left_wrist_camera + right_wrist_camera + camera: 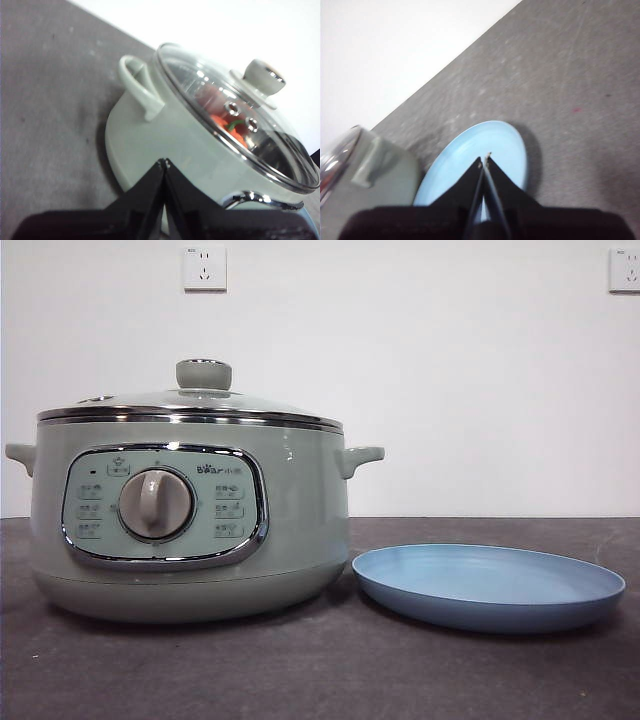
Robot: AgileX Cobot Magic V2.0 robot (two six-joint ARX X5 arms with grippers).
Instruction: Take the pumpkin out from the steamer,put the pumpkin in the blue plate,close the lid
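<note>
The sage-green steamer stands at the left of the table with the glass lid on it. In the left wrist view the pumpkin shows orange-red with a green stem through the lid; the steamer's wall is below. The blue plate lies empty to the steamer's right. My left gripper is shut and empty, up and apart from the steamer's side. My right gripper is shut and empty, away from the blue plate. Neither arm shows in the front view.
The table is dark grey with a white wall behind it. Two wall sockets sit high on the wall. The steamer's edge shows in the right wrist view beside the plate.
</note>
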